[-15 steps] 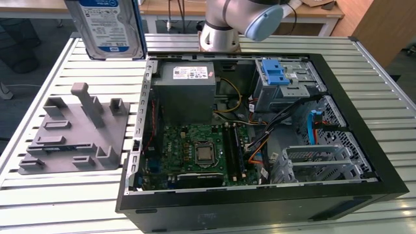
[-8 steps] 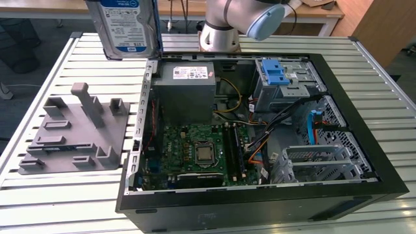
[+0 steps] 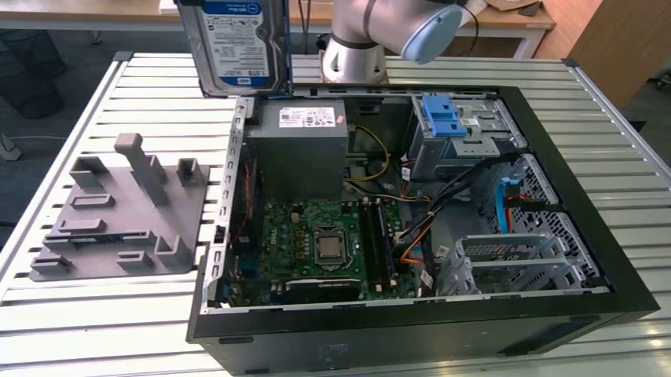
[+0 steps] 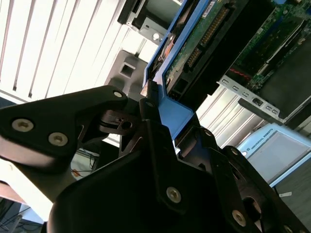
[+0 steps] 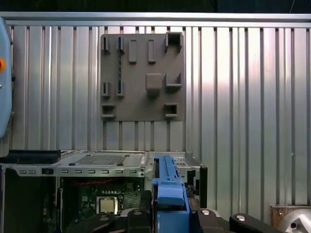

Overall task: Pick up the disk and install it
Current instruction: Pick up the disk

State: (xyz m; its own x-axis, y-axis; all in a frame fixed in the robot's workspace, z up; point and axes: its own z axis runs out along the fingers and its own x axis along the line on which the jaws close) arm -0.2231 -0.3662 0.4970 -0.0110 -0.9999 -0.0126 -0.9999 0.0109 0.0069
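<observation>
In the second wrist view my hand (image 4: 167, 119) is clamped shut on the disk (image 4: 194, 43), a flat rectangular silver-grey hard drive with a blue-and-white label, and the black fingers (image 4: 155, 141) pinch its blue plastic bracket from both sides. From the exterior view I see the disk (image 3: 236, 43) held upright, label towards the camera, at the exterior view's left of the pale grey robot arm (image 3: 362, 39). It hangs above the far edge of the open black computer case (image 3: 587, 259), near the grey power-supply box (image 3: 304, 145). The grey plastic fixture plate with upright posts (image 3: 105, 220) lies on the slatted metal surface (image 3: 105, 314) just beside the case
</observation>
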